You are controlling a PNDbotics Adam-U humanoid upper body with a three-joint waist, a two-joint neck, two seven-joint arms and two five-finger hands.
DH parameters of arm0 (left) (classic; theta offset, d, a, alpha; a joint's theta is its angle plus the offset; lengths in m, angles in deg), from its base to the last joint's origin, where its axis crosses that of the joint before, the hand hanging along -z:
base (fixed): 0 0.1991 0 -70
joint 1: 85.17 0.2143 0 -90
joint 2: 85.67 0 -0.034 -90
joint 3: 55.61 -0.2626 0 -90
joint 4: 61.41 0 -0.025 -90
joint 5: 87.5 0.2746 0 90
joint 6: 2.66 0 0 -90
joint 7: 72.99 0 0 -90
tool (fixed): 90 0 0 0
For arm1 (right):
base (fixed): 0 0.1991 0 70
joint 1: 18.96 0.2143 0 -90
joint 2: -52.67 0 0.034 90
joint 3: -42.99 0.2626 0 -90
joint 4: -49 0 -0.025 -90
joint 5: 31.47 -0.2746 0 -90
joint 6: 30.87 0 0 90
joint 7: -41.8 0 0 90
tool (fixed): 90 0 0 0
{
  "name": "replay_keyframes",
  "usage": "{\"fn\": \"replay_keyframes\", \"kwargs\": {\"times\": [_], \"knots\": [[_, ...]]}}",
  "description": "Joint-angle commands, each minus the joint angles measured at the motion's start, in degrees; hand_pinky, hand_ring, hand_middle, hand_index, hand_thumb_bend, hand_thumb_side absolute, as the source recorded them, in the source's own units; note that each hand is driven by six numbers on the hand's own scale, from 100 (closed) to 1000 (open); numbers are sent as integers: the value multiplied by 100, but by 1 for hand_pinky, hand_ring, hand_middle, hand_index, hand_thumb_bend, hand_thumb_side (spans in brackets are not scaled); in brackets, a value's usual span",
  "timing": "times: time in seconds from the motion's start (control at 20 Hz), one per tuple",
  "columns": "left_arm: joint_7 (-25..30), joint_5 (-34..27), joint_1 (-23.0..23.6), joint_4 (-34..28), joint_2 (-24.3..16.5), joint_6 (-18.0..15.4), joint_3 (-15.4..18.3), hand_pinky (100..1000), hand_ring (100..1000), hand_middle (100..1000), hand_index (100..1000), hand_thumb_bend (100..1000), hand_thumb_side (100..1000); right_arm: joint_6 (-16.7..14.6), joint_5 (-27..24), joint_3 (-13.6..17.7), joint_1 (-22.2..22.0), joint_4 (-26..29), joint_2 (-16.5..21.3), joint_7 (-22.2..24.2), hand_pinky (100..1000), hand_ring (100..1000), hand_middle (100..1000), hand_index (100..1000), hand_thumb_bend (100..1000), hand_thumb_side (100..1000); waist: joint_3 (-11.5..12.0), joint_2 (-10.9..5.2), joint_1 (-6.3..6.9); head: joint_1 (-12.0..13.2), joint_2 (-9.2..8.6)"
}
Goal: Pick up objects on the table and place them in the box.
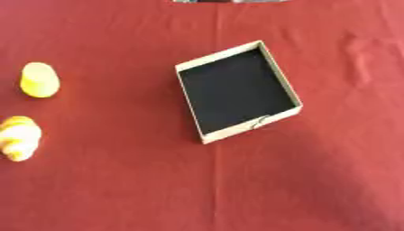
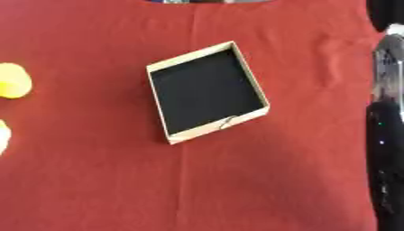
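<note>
Empty tilted box [image 1: 207,66], two yellow objects [image 1: 39,80] left, red cloth [image 1: 110,189]

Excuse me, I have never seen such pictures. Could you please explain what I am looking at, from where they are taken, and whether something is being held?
Both pictures come from one stereo camera in the head of a humanoid robot, looking down at its work table. The left eye and right eye views show the same moment, only slightly shifted.

The table is covered by a red cloth. Near the middle sits an open, shallow cardboard box with a black inside; nothing lies in it. At the left edge are two small yellow things: a rounded yellow object farther away, and a paler yellow-and-white object nearer. I cannot tell what they are.

The dark and silver shape at the right edge of the right eye view is the robot's right arm. Neither hand shows, so nothing is seen being held.
</note>
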Motion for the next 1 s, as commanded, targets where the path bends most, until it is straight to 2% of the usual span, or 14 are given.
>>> {"fn": "replay_keyframes", "kwargs": {"times": [0.05,0.4,0.6,0.7,0.8,0.9,1.0], "knots": [[102,-136,-190,111,-70,-40,-55,875,855,819,930,321,100,7,-51,-17,61,125,34,46,898,981,796,886,100,647,-4,-91,30,43,-78],[448,-175,-557,395,101,-85,-323,863,845,814,936,336,100,36,-95,-48,57,125,-28,107,898,983,794,886,100,648,-50,-70,44,80,-98],[332,-9,-695,545,219,-49,-433,836,822,776,904,314,100,55,-113,-62,49,125,-55,152,899,984,794,886,100,649,-69,-61,55,84,-104],[259,80,-724,600,264,-25,-493,801,789,730,862,295,100,59,-125,-66,54,125,-64,159,899,984,794,887,100,649,-78,-60,56,86,-99],[81,231,-762,655,290,29,-547,719,696,638,782,275,100,57,-134,-77,57,125,-65,172,899,984,793,887,100,648,-79,-61,60,94,-88],[-207,491,-797,692,304,82,-620,673,645,587,728,292,100,55,-141,-83,58,125,-67,182,899,984,793,887,100,649,-82,-64,62,111,-83],[-633,833,-820,711,320,161,-692,618,586,546,675,260,100,55,-149,-82,58,125,-69,182,899,984,793,887,100,649,-88,-66,62,128,-80]]}}
